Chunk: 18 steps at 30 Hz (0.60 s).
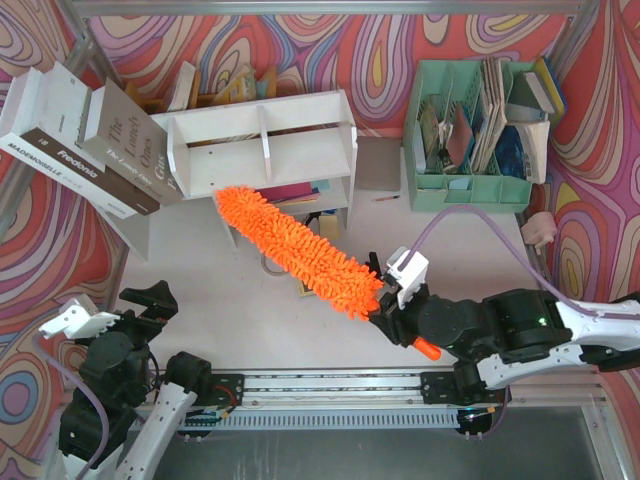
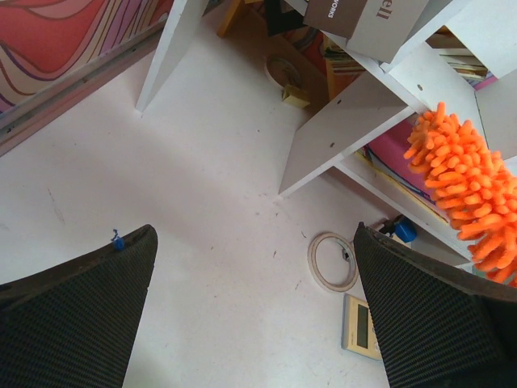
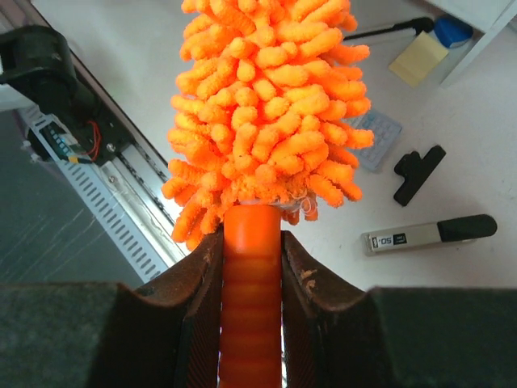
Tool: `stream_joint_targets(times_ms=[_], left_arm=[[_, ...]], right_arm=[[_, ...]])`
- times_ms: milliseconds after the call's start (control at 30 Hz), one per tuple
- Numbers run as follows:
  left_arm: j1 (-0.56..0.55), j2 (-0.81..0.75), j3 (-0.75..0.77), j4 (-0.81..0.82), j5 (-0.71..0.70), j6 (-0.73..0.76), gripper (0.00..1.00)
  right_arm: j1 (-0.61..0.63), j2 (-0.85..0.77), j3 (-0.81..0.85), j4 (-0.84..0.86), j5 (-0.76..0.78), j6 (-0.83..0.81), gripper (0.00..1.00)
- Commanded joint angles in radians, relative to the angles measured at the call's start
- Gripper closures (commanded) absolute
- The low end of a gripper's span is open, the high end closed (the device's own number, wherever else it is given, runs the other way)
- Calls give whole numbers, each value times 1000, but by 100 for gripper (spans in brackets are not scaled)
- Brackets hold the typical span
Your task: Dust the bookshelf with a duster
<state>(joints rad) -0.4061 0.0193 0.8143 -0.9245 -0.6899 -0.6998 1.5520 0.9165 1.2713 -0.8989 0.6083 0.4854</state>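
The white bookshelf (image 1: 265,140) stands at the back centre, with books in and behind it. The fluffy orange duster (image 1: 295,250) lies slanted, its tip up at the left end of the shelf's lower tier. My right gripper (image 1: 388,315) is shut on its orange handle (image 3: 250,307), the jaws pressed against both sides just below the fluff (image 3: 271,105). In the right wrist view the right gripper (image 3: 250,238) shows clearly. My left gripper (image 1: 140,305) hangs open at the near left over bare table. The left wrist view shows the left gripper (image 2: 254,234), the shelf's legs (image 2: 347,121) and the duster (image 2: 464,186).
Large books (image 1: 70,140) lean against the shelf's left end. A mint green organizer (image 1: 480,130) holds books at the back right. A tape ring (image 2: 333,261), a small device (image 2: 363,327), a black clip (image 3: 418,174) and a marker-like tool (image 3: 428,234) lie on the table.
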Motion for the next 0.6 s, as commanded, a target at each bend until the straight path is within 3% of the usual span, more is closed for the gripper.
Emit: stream_joint_targets(times_ms=[0,300,567], left_arm=[[-5,-15,-4,4,-19,3,1],[-5,-15,-6,7,-19,5,2],[-5,-15,-4,7,-19,3,1]], right_arm=[[2,-63,82,75,92,-74,100],[2,-152,104,258,145,-163,100],[2,-108,103,253,448,-66,100]])
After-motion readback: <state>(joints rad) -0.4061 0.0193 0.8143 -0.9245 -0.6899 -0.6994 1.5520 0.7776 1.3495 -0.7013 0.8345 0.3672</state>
